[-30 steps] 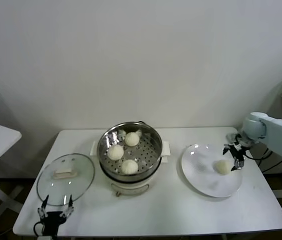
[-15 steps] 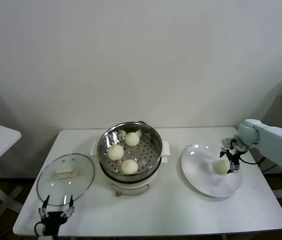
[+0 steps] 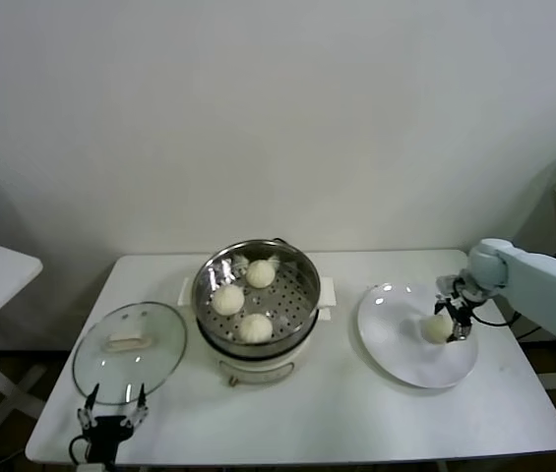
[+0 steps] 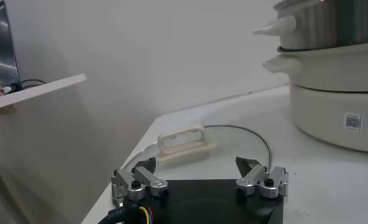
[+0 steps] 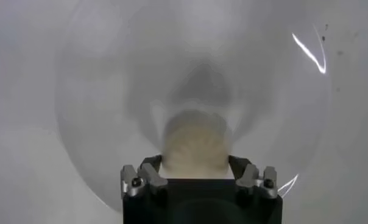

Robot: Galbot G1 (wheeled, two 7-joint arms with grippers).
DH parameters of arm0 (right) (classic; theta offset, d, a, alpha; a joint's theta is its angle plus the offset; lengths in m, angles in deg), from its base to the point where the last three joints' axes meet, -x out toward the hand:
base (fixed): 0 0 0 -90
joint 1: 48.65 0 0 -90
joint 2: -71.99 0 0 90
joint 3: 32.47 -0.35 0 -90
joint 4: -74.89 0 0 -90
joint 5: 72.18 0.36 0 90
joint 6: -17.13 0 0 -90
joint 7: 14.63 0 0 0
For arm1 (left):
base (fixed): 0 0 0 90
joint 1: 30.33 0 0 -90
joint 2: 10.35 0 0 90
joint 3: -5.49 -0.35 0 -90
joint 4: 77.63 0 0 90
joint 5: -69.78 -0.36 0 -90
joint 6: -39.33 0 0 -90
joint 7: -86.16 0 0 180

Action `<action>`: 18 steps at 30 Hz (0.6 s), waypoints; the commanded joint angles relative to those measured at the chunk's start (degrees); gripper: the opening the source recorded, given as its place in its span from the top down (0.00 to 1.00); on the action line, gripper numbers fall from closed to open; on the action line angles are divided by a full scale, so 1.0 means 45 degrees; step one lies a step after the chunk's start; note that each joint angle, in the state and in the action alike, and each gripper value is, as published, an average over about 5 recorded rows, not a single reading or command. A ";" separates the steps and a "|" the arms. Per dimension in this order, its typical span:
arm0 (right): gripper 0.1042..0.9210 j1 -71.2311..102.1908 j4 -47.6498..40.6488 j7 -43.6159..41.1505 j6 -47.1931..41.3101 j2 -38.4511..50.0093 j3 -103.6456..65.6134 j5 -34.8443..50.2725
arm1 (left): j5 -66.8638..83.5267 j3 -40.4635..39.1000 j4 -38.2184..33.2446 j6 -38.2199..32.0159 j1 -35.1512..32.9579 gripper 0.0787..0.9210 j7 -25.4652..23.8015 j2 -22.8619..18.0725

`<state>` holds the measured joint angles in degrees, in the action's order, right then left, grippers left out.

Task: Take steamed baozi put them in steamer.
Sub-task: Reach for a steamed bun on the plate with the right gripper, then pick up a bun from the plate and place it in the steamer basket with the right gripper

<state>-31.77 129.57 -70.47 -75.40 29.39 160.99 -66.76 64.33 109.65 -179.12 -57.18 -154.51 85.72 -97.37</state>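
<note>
Over on the robot's right side of the table (image 3: 337, 413), the right gripper (image 3: 452, 317) is down on the white plate (image 3: 396, 344) with its fingers straddling the last baozi (image 3: 438, 327). From the wrist view that bun (image 5: 195, 146) sits right between the two fingertips (image 5: 148, 165), which are only starting to close, so I wouldn't call it a pinch on the bun, and it's not lifted off the plate yet. The wrist comes in from above, which makes sense for a soft round thing: you squeeze the sides and pull straight up. Three other baozi (image 3: 255, 326) are sitting on the perforated tray inside the steamer (image 3: 255, 295), spaced apart, leaving room near the middle for this one. The glass lid (image 3: 128, 351) is parked flat on the table to the left, out of the way so the pot stays open. The left gripper (image 3: 110, 420) just waits near the front edge beside that lid, fingers spread, holding nothing.
</note>
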 commanded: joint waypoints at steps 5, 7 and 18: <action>0.35 -0.0487 0.0441 0.0083 -0.0115 0.0201 0.0349 -0.0021 | -0.0011 -0.0012 -0.0077 0.0029 0.0017 0.12 -0.0014 0.0006; 0.36 -0.1134 0.0957 0.0079 -0.0276 0.0395 0.0915 0.0204 | -0.0006 -0.0017 -0.0110 0.0041 0.0026 0.12 -0.0017 0.0005; 0.39 -0.8925 0.5196 -0.0310 -0.1732 0.0627 0.6811 0.5197 | 0.0034 -0.0086 -0.0180 0.0057 0.0090 0.12 -0.0057 -0.0003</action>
<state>-49.41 141.18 -71.17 -79.69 31.80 175.02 -57.60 64.42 109.27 -179.79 -56.98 -154.11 85.53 -97.36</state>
